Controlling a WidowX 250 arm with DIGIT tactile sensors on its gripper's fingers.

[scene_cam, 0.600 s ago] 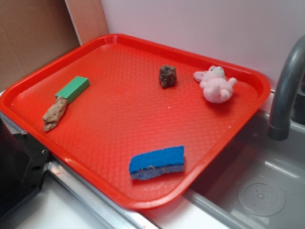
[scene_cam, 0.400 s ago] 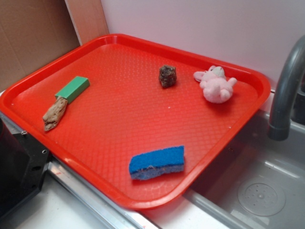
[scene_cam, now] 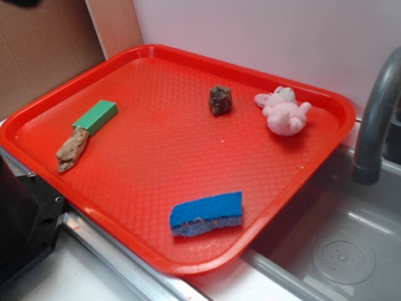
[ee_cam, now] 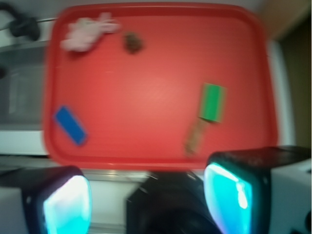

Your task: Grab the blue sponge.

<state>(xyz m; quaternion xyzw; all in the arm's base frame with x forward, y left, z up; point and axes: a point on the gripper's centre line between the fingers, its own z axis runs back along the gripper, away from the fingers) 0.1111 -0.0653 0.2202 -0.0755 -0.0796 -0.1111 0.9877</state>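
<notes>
Blue sponge (scene_cam: pixel 207 214) flat near the front edge of the red tray (scene_cam: pixel 156 157), long axis roughly along that edge, right end tipped slightly toward the back; greyish layer facing the front. Well apart from the green block (scene_cam: pixel 95 117), brown scrap (scene_cam: pixel 72 150), dark lump (scene_cam: pixel 220 100) and pink plush toy (scene_cam: pixel 283 110). No readable writing. End effector (ee_cam: pixel 146 195) spread wide, high above the tray, holding nothing.

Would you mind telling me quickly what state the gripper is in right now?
Gripper: open, holding nothing; its two fingers stand wide apart high above the red tray, far from the blue sponge.
</notes>
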